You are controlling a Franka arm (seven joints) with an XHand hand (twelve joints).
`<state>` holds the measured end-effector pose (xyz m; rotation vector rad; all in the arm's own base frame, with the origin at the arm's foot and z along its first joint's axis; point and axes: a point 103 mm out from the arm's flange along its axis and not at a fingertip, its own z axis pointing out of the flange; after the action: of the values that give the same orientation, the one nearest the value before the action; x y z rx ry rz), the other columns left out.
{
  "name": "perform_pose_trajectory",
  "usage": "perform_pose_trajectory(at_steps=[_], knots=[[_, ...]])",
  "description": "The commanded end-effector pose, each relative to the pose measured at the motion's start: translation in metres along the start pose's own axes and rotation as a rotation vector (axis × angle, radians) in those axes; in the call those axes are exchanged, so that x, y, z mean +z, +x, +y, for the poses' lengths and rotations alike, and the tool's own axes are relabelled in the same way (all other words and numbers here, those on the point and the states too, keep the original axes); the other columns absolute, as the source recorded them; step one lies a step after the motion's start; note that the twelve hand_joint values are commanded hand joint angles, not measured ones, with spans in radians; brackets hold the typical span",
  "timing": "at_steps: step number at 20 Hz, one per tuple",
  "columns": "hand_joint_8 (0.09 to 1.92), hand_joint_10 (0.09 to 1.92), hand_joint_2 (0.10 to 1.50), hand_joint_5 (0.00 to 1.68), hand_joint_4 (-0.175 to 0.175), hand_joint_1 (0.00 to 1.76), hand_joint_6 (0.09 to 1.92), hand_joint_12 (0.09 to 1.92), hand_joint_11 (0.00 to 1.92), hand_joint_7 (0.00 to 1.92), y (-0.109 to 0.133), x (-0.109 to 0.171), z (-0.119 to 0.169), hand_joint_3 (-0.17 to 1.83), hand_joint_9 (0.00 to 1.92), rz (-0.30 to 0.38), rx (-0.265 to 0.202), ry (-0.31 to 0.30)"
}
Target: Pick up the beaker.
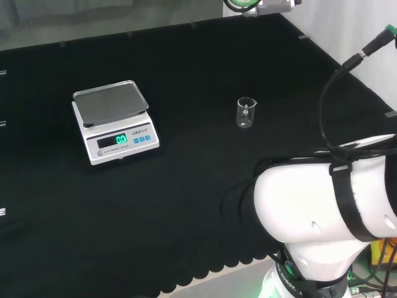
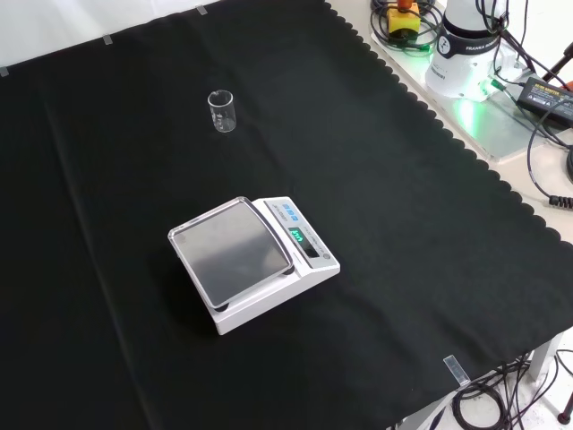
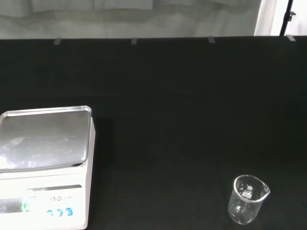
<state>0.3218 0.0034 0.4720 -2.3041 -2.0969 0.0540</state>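
Observation:
A small clear glass beaker (image 1: pixel 245 113) stands upright on the black cloth, right of the middle in the head view. In the front view the beaker (image 2: pixel 222 112) is toward the far left of the cloth. The wrist view looks at the beaker (image 3: pixel 247 200) from some way off, with nothing touching it, and it looks empty.
A white electronic scale (image 1: pixel 114 122) with a steel pan stands left of the beaker in the head view, nearer in the front view (image 2: pixel 251 260), also in the wrist view (image 3: pixel 45 163). The arm's white links (image 1: pixel 329 211) fill the head view's lower right. Cables and the arm's base (image 2: pixel 470 49) lie off the cloth.

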Motion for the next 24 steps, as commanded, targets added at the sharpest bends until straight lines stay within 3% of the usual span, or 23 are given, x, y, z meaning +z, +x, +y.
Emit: perform_pose_trajectory(at_steps=[1,13,24], knots=[[0.33,0.37,0.98,0.01,-0.004,0.29,0.09,1.53,0.00,0.00,0.015,0.008,0.011,-0.05,0.00,-0.005,0.002,-0.011],[0.39,0.40,0.98,0.07,-0.019,0.29,0.09,1.53,0.00,0.00,0.018,0.051,0.058,-0.05,0.00,0.091,-0.023,0.036],[0.46,0.46,0.98,0.08,-0.025,0.29,0.09,1.53,0.00,0.00,-0.003,0.090,0.098,-0.04,0.00,0.152,0.034,0.068]])
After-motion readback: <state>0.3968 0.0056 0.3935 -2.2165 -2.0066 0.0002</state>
